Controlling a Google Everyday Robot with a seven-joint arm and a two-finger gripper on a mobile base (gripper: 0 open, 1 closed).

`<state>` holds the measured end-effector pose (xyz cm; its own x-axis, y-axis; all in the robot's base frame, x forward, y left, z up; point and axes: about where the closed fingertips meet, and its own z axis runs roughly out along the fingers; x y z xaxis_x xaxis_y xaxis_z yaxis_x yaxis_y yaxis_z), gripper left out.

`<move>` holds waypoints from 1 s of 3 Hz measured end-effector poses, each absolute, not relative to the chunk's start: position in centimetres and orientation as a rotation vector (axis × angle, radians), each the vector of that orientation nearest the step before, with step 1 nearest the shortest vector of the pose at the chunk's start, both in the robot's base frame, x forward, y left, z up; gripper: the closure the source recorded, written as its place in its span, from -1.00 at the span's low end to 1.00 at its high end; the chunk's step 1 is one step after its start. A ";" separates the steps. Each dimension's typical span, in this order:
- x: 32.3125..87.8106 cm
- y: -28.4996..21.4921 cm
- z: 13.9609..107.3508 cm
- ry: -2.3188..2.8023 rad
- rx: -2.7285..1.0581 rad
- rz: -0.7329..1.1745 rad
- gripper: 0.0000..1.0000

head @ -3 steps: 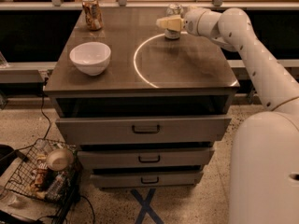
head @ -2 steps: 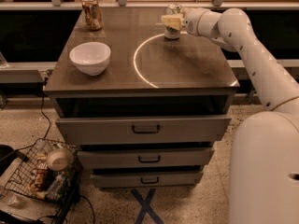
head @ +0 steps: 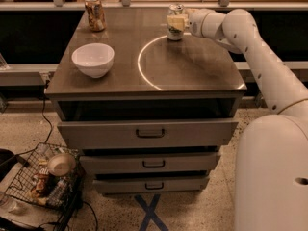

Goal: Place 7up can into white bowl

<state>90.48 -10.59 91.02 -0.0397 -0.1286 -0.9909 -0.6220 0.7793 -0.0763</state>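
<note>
Gripper (head: 176,22) has edged in against the 7up can (head: 175,9), upright on the table (head: 192,66) at upper centre; grasp cannot be told; bowl (head: 94,65) sits empty well left, so the lift looks next.

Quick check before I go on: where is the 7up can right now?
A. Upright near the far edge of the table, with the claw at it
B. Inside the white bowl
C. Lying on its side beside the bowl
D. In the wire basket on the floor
A. The 7up can stands upright near the far edge of the table with the claw at its middle, while the white bowl, front left, holds nothing.
</note>
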 end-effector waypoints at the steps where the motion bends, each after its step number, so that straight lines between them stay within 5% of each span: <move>1: 90.5 -10.2 90.9 1.586 -0.620 0.446 1.00; 3: 90.2 -9.8 92.7 1.570 -0.647 0.442 1.00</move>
